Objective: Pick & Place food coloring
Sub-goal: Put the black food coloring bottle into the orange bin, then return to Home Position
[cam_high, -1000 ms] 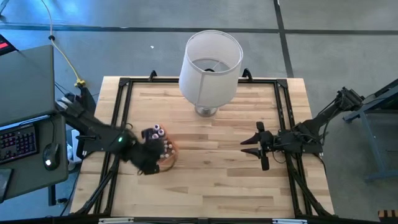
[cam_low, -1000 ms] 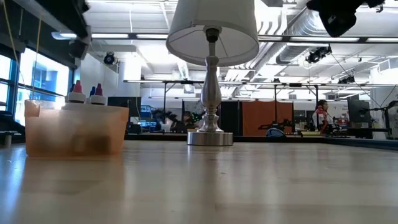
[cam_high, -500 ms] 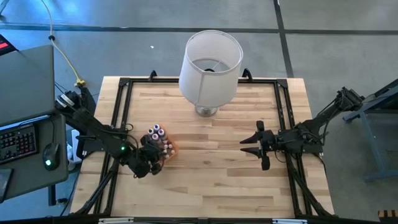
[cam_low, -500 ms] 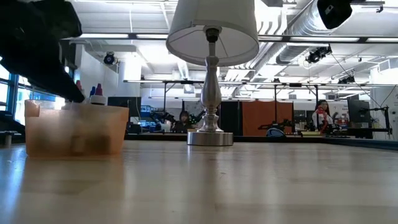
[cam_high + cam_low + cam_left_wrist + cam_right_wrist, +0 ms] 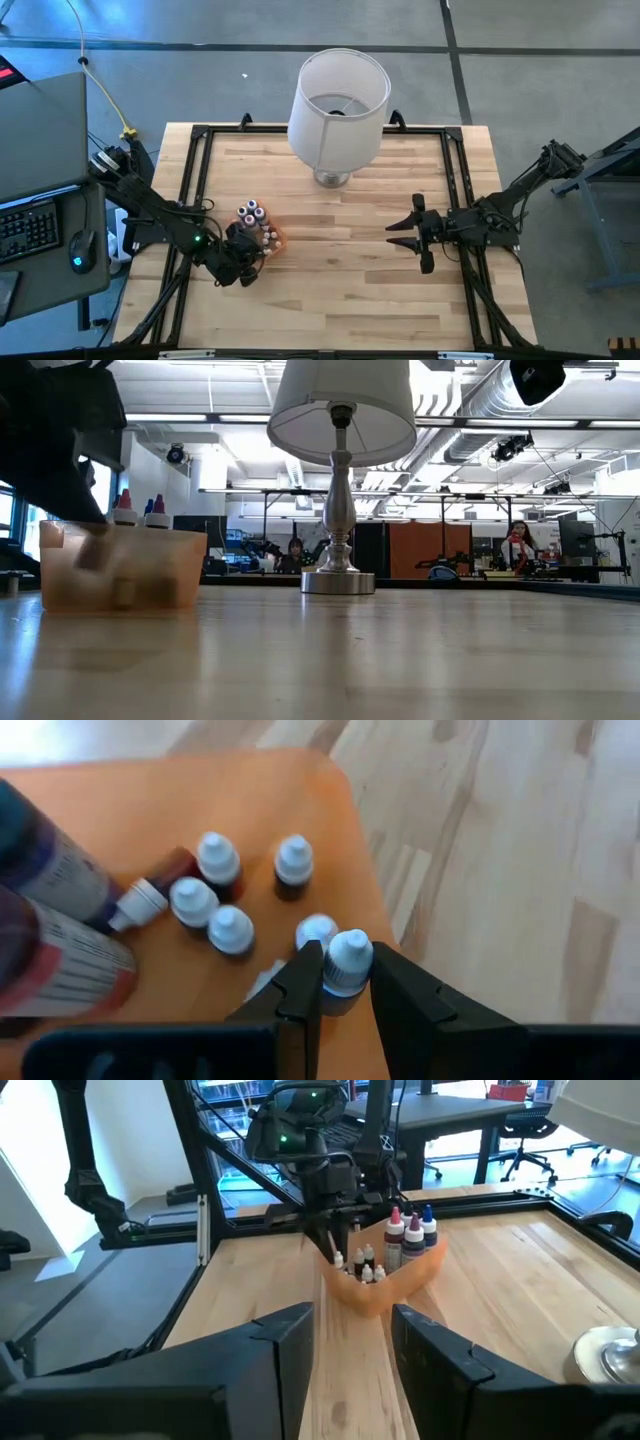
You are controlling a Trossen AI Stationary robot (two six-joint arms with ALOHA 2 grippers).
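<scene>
Inside the orange tray (image 5: 200, 810), left gripper (image 5: 336, 982) fingers pinch a white-capped bottle (image 5: 347, 960) among crowding bottles (image 5: 215, 890).

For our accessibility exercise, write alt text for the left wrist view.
The left hand grips a small white-capped food coloring bottle between its fingers, over an orange tray where more small white-capped bottles stand on the wooden table.

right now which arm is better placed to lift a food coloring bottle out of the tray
Left. Its pincer is already in the orange tray, fingers either side of a white-capped bottle. The right pincer waits open, apart from the tray.
</scene>
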